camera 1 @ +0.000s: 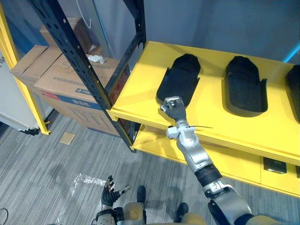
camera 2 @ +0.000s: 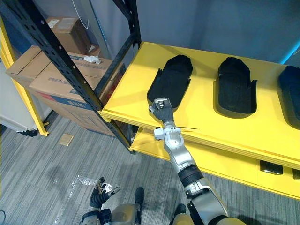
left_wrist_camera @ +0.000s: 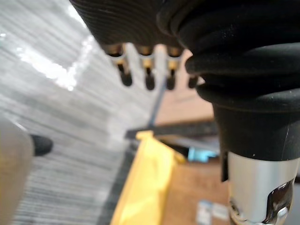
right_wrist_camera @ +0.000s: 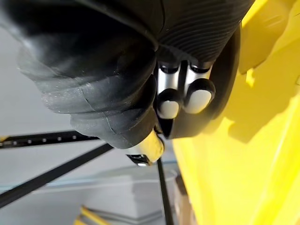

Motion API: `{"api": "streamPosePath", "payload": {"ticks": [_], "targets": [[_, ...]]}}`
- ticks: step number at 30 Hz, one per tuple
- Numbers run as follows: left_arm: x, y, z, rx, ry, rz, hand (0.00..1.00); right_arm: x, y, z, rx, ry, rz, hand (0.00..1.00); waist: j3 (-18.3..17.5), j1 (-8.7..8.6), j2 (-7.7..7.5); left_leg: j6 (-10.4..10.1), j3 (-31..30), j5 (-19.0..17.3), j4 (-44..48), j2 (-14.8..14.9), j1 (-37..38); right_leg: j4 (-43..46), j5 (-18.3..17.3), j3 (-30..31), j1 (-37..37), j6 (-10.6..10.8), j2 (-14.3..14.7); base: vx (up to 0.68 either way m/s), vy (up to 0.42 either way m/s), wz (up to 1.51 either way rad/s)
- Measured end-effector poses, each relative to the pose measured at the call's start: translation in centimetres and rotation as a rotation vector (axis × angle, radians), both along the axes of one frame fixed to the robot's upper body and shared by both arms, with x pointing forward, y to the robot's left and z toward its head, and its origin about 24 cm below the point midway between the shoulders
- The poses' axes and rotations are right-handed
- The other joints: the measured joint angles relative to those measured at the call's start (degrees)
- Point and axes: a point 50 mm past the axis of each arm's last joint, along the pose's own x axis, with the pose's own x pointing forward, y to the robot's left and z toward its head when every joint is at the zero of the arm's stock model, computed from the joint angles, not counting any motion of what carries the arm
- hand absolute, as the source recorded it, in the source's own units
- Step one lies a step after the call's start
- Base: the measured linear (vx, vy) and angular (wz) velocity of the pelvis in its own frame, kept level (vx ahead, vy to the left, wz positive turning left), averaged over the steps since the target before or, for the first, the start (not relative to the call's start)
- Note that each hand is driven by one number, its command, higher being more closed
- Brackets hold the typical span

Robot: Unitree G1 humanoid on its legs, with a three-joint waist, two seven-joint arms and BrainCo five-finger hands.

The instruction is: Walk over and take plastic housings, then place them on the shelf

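Right hand [camera 1: 173,108] sits at the near end of the leftmost plastic housing [camera 1: 180,77], fingers curled onto its end; the right wrist view shows the fingertips [right_wrist_camera: 199,99] folded in against the dark shell, so I read it as gripped, not yet released

Housing lies flat on the yellow shelf [camera 1: 140,93], long axis running front to back, parallel to a second housing [camera 1: 244,86] well apart to its right; a third housing [camera 1: 295,89] shows at the picture's edge. Judgement: the row spacing is deliberate, and holding the near end lets the arm slide the part in without reaching over the board

Left hand [camera 1: 111,191] hangs low over the floor, fingers loose and straight, carrying nothing, probably kept clear for balance

Black rack upright [camera 1: 70,51] stands just left of the shelf; cardboard boxes [camera 1: 61,79] are stacked behind it

Writing: the boxes carry a blue printed strip [camera 1: 75,92], too small to read. No label or marking visible on the housings or the shelf

Step in hand, as I judge it: placement of this housing nearly done, release still to come
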Motion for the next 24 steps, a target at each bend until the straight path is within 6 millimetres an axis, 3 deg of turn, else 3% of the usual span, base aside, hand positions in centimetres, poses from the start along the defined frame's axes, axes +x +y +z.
{"api": "streamPosePath", "payload": {"ticks": [9, 13, 24], "targets": [[0.3, -0.7, 0.1, -0.013, -0.015, -0.021, 0.0, 0.1, 0.2, 0.4, -0.015, -0.024, -0.009, 1.0, 0.8, -0.07, 0.88, -0.4, 0.2, 0.3, 0.2, 0.2, 0.0, 6.4, -3.6, 0.6, -3.0, -0.5, -1.0, 0.01, -0.014, -0.01], [0.7, -0.7, 0.3, -0.013, -0.033, -0.013, 0.0, 0.7, -0.5, 1.5, 0.011, -0.073, -0.058, 1.0, 2.2, -0.12, 1.52, -0.6, -0.1, 0.4, 0.0, -0.1, -0.9, 9.2, -5.3, 0.5, -5.0, -0.5, -2.0, -0.04, -0.005, 0.05], [0.4, -0.7, 0.0, -0.029, -0.033, 0.001, 0.0, 1.1, -1.4, 2.0, 0.019, -0.118, -0.102, 1.0, 2.9, -0.11, 1.59, -0.9, -0.1, 0.6, 0.2, -0.5, -0.8, 11.5, -6.1, 0.5, -5.6, -0.5, -2.9, 0.02, -0.002, 0.01]]}}
